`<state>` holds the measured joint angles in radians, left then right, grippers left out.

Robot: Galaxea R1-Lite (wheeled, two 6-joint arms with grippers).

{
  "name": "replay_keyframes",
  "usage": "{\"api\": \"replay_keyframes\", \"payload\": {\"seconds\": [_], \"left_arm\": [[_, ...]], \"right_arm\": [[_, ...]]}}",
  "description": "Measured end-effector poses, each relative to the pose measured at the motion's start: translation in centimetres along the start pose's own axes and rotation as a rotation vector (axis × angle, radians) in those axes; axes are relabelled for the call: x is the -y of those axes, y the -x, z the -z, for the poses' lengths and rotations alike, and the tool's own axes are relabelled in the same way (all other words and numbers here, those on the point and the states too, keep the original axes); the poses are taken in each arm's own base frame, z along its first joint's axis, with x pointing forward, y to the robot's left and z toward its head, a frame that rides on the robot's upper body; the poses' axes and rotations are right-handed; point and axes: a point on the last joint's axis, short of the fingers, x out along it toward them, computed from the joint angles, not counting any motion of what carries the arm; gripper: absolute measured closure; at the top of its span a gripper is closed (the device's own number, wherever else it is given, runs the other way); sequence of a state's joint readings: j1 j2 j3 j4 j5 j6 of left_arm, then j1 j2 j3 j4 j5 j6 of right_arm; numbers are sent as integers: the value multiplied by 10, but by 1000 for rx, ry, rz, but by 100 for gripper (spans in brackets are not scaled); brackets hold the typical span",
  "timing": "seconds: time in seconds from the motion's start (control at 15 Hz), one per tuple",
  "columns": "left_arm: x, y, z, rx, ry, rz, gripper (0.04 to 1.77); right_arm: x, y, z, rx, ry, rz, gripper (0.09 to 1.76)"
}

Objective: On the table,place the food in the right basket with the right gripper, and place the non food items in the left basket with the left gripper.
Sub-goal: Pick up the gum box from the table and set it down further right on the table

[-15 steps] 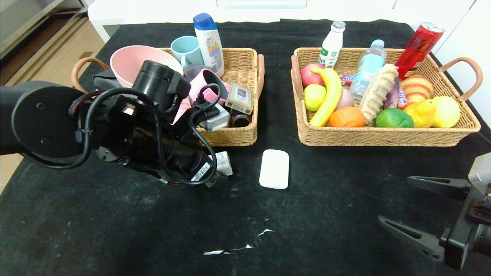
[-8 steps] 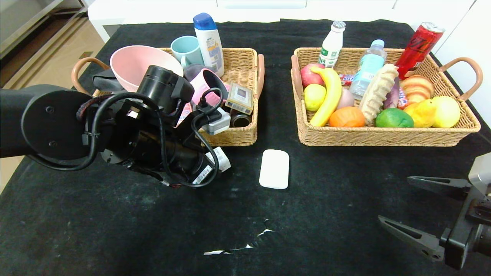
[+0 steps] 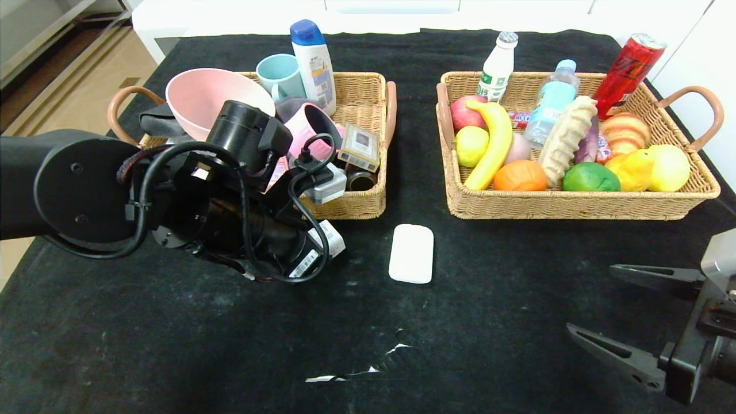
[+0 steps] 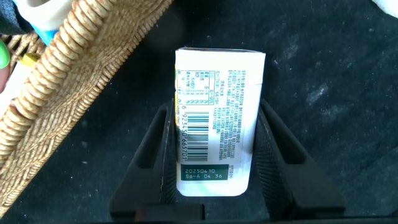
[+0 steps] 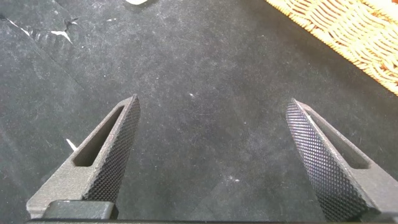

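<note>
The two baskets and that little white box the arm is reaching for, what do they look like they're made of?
Both the left basket and the right basket look like tan woven wicker or rattan: coiled strands show along the rims, matte, with smoother brown loop handles. The white box between the left gripper's fingers seems to be printed cardboard: flat faces, crisp edges, a barcode and small text.

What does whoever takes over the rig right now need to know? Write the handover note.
Left gripper: closed on the small white barcode box, just in front of the left basket; can't tell if it is lifted.
Right gripper: open, empty, over the table at its near right.
Done: orange fruit is in the right basket; pink bowl is in the left one.
Left: the box, and the plain white bar lying on the table between the baskets, which goes in the left basket.
</note>
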<state>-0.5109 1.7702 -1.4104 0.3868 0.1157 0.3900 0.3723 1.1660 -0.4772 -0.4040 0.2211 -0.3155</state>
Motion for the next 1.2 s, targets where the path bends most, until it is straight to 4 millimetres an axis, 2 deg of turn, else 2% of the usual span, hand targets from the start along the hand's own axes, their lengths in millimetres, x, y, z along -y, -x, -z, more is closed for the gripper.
{"api": "replay_keyframes", "payload": {"seconds": [0.53, 0.67, 0.8, 1.0, 1.2], "left_arm": [[0, 4, 0, 3, 3, 3, 102], [1, 16, -4, 38, 33, 4, 102], [8, 30, -7, 76, 141, 23, 102], [21, 52, -16, 156, 293, 123, 102], [33, 64, -22, 195, 405, 202, 102]], "right_arm": [[0, 1, -1, 7, 0, 1, 14], [2, 3, -4, 19, -6, 11, 14], [4, 7, -9, 45, -19, 26, 14], [5, 10, -14, 69, -24, 36, 14], [6, 14, -19, 89, -33, 59, 14]]}}
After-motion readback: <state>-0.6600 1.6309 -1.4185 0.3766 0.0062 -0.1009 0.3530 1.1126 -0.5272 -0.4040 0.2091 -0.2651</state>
